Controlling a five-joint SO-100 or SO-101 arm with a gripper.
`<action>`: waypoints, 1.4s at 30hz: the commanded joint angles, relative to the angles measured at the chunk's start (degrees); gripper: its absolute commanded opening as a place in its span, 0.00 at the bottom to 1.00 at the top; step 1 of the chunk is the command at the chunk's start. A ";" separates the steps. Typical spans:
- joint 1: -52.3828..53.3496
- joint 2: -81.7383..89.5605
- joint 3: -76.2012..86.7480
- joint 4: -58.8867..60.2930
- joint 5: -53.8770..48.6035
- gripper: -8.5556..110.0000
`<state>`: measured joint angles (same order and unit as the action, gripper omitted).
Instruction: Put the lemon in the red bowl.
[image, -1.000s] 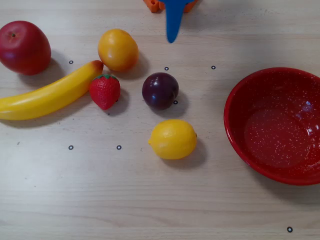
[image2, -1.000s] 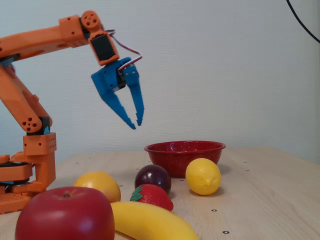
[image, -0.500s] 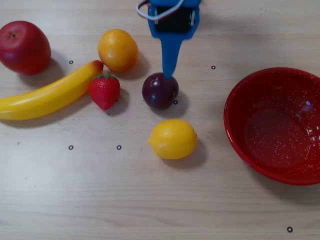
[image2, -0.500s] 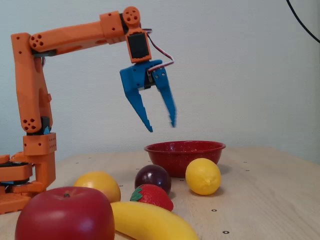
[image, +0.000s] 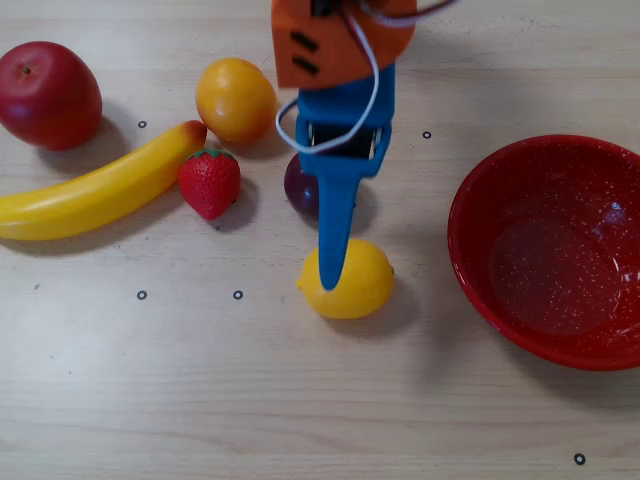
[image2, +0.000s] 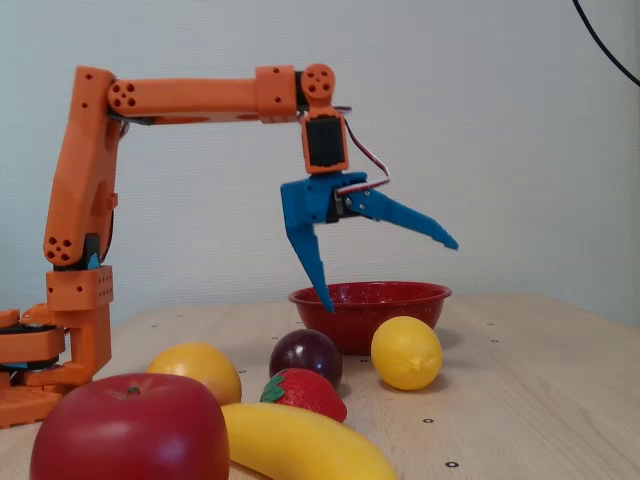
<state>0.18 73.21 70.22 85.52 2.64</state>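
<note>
The gripper (image2: 388, 270) hangs wide open above the lemon (image: 346, 279), which sits on the table between the plum (image2: 305, 357) and the red bowl (image: 545, 250). Descending off-centre, it would probably nudge the plum or roll the lemon aside.

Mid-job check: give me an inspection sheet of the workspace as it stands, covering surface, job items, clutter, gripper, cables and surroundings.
Surface: light wooden table with small black ring marks.
Job's things: lemon on the table, apart from the empty red bowl, which sits to its right in the overhead view.
Clutter: apple, banana, strawberry, orange fruit, plum.
Gripper: gripper wide open, above the lemon, touching nothing.
Cables: white wire looping at the wrist; black cable at the upper right of the fixed view.
Surroundings: plain pale wall.
</note>
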 joint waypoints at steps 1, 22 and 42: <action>0.00 0.44 -8.09 -1.76 -1.85 0.58; 1.49 -22.68 -28.04 1.32 -3.52 0.64; 1.67 -25.93 -27.60 1.05 -4.48 0.63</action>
<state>0.18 43.59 46.49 86.40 0.18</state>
